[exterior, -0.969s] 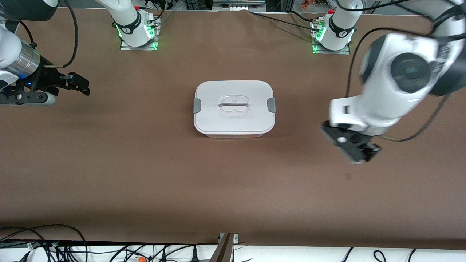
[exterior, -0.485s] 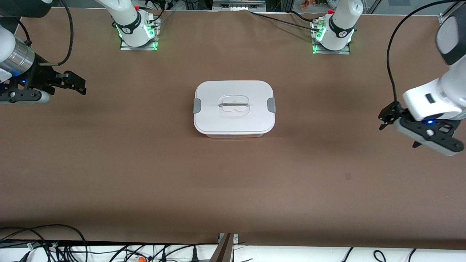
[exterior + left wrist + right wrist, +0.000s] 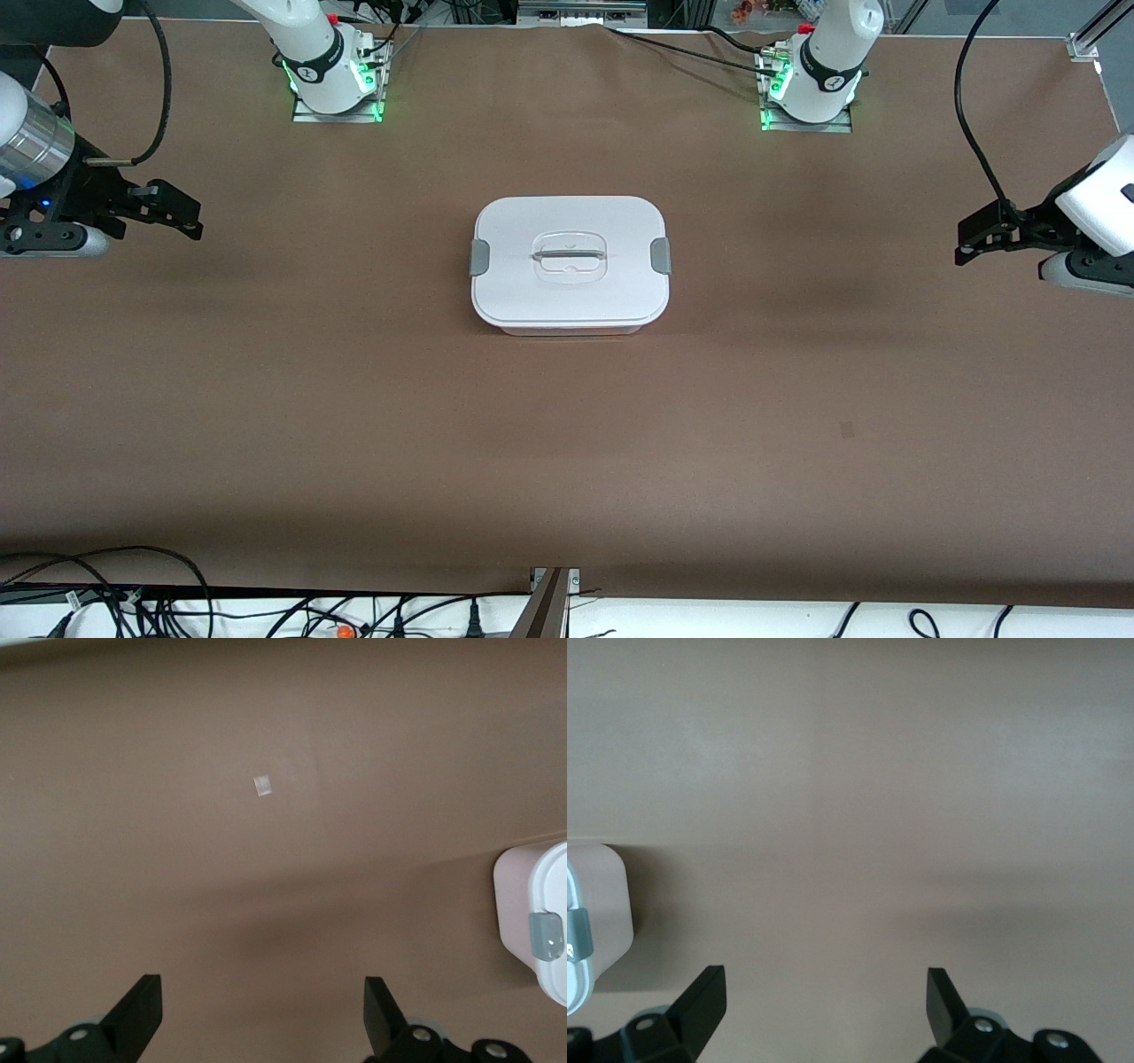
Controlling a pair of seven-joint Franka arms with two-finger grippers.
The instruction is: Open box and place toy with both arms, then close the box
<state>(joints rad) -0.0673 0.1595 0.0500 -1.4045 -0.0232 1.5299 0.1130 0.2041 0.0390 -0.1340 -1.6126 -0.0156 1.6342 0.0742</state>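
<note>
The box (image 3: 570,266) stands at the table's middle, its white lid on, grey clips at both ends and the recessed handle (image 3: 569,255) on top. An end of the box also shows in the left wrist view (image 3: 536,921) and in the right wrist view (image 3: 598,921). My left gripper (image 3: 974,237) is open and empty over the table at the left arm's end. My right gripper (image 3: 182,217) is open and empty over the table at the right arm's end. Both point straight down, well away from the box. The toy is out of view.
The two arm bases (image 3: 332,75) (image 3: 811,84) stand along the table's edge farthest from the front camera. A small pale mark (image 3: 263,784) lies on the brown tabletop. Cables hang past the table's nearest edge (image 3: 266,611).
My left arm has swung away from the box toward its end of the table, its gripper now pointing straight down. My right gripper has drawn slightly farther from the box.
</note>
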